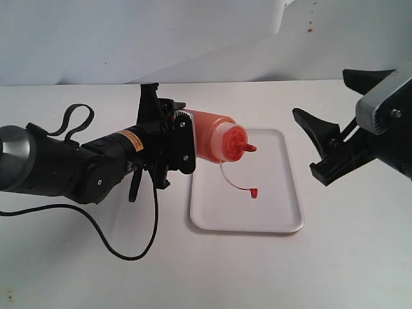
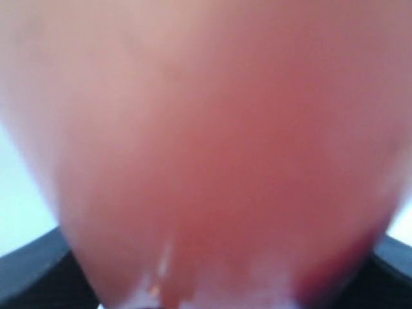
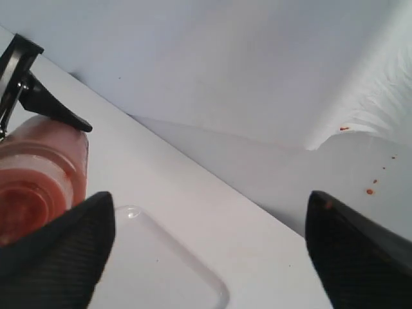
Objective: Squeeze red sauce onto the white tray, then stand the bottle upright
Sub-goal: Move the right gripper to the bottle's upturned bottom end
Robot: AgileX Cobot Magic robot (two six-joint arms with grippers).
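So the left gripper [image 1: 175, 132] is clamped on the base end of a translucent red-orange plastic squeeze bottle [image 1: 215, 135]. It holds the bottle on its side, up off the white table [image 1: 335, 270]. The pointed nozzle [image 1: 248, 148] aims toward the right, over the middle of the flat rectangular white plastic tray [image 1: 277, 212]. The little red tethered cap [image 1: 253, 192] dangles on its thin strap below the nozzle, above the tray; can't tell if it touches. The red sauce [image 1: 207, 125] shows as a darker tint through the plastic.

In the left wrist view the bottle [image 2: 206, 154] is basically one big reddish blur.

The right gripper [image 1: 308, 143] hangs off to the right of the tray with its black fingers [image 3: 58, 251] spread wide, gripping nothing. Its wrist view sees the bottle [image 3: 38, 187] and a tray corner [image 3: 193, 277]. There are also a few red specks [image 3: 368, 190] on the white backdrop.
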